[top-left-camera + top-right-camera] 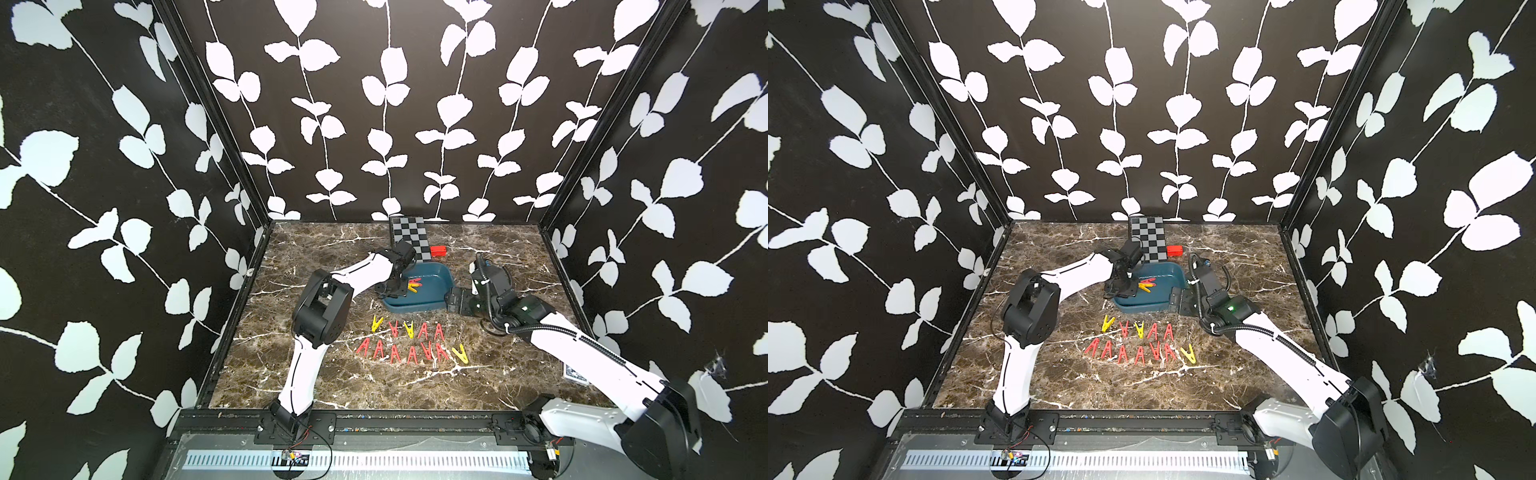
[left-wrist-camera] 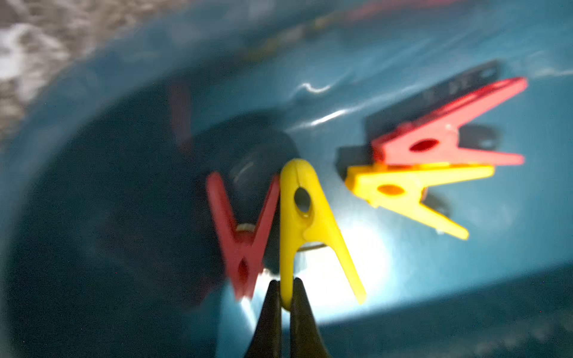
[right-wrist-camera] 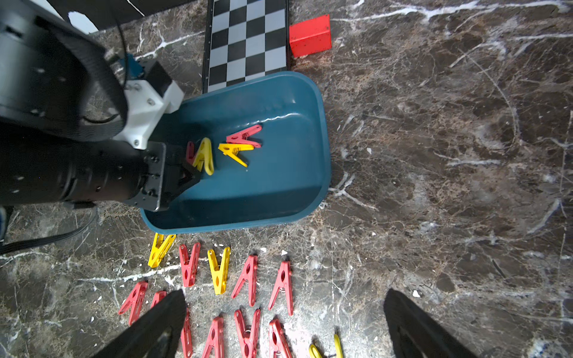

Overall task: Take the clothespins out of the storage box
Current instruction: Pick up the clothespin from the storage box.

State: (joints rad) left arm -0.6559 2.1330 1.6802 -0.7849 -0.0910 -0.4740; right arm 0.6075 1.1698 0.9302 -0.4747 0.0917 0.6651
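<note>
Inside box (image 3: 322, 130), left pincer (image 2: 286, 283) pinches yellow clothespin (image 2: 290, 245) beside red clothespin (image 2: 245, 245); right pincer (image 3: 283, 294) spread.

Clothespins (image 1: 395, 352) in rows before the storage box (image 1: 415, 306), perhaps four inside, board (image 1: 409, 239) behind.

Left black gripper (image 2: 286, 282), wrist bent downward, pinches a yellow plastic clothespin (image 2: 305, 223); right black gripper (image 3: 285, 293) gapes wide, pointing nine o'clock.
</note>
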